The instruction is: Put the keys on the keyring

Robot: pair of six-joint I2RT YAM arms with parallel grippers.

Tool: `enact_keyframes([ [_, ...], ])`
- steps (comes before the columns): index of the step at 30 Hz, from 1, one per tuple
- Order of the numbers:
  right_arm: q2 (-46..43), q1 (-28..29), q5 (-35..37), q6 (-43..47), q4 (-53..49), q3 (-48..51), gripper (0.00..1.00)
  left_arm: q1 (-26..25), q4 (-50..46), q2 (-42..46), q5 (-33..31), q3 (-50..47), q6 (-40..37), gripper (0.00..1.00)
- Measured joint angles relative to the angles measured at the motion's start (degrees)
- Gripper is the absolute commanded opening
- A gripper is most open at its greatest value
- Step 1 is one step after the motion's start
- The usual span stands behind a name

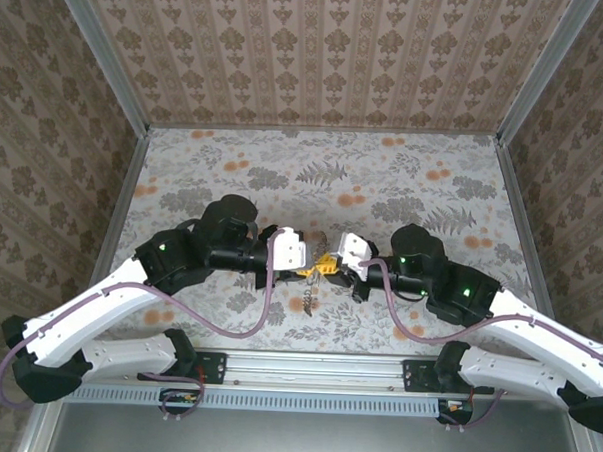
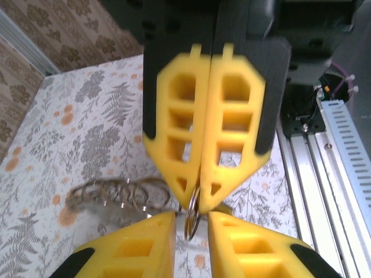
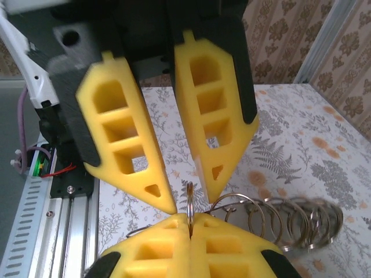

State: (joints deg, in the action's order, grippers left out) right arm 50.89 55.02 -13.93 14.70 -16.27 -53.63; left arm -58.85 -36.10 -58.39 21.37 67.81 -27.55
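The keyring [image 3: 189, 196] is a silvery metal split ring, seen edge-on and standing upright. My right gripper [image 3: 189, 223] is shut on its lower edge. In the left wrist view the same ring [image 2: 194, 223] hangs from the shut right gripper [image 2: 200, 198]. My left gripper [image 2: 191, 219] is open, one yellow pad on each side of the ring with a gap between. In the top view the left gripper [image 1: 312, 267] and right gripper [image 1: 335, 268] meet tip to tip above the table's middle. I see no keys.
A string of several linked metal rings [image 3: 290, 220] hangs above the floral table beside the grippers; the left wrist view shows the string [image 2: 116, 194] too. A small dark strand [image 1: 308, 299] lies just below the grippers. The aluminium base rail [image 1: 315, 372] runs along the near edge.
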Motion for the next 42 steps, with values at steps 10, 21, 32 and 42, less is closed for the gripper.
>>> enact_keyframes([
  [10,-0.9,0.4,-0.8,0.3,0.9,0.0,0.00,0.0,-4.5,-0.9,-1.8,3.4,-2.1,0.21],
  [21,0.7,0.9,-0.8,0.8,0.7,0.0,0.00,0.0,-7.5,-1.4,-1.9,3.9,-2.8,0.21],
  [32,2.0,1.2,1.0,1.5,0.3,0.0,0.00,-0.1,-8.1,-1.7,-0.6,5.8,-3.0,0.21],
  [42,2.0,1.5,1.4,1.5,0.2,0.0,0.00,-0.1,-8.0,-2.8,-0.6,5.8,-3.2,0.22],
])
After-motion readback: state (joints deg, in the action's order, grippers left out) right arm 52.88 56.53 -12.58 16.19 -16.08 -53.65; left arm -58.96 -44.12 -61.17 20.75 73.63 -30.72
